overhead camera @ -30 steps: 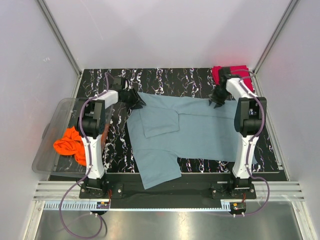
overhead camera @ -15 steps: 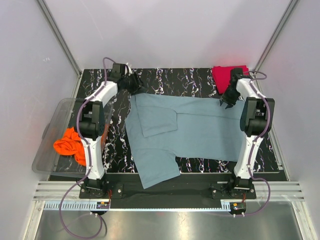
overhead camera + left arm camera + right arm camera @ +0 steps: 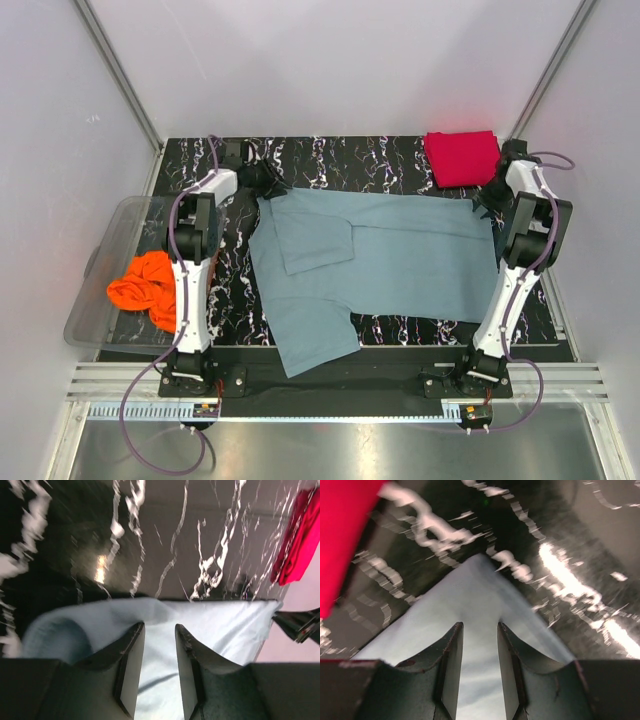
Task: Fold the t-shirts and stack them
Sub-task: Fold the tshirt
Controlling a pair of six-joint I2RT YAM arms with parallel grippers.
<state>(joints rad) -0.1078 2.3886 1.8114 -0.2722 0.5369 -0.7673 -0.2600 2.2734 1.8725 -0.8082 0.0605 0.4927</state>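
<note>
Black marbled desk [image 3: 400,160] sat between pale walls. Blue shirt [image 3: 400,255] lay spread across the middle of the frame, with a flap folded over it at centre left and its lower-left part reaching the near edge. Left tool [image 3: 260,180] stood at the shirt's upper-left corner and right tool [image 3: 488,203] at its upper-right corner. Each had its jaws slightly apart, with cloth showing in the gap. Red shirt [image 3: 461,158] lay folded at upper right. Orange shirt [image 3: 140,285] sat crumpled in the bin [image 3: 95,260] at left.
</note>
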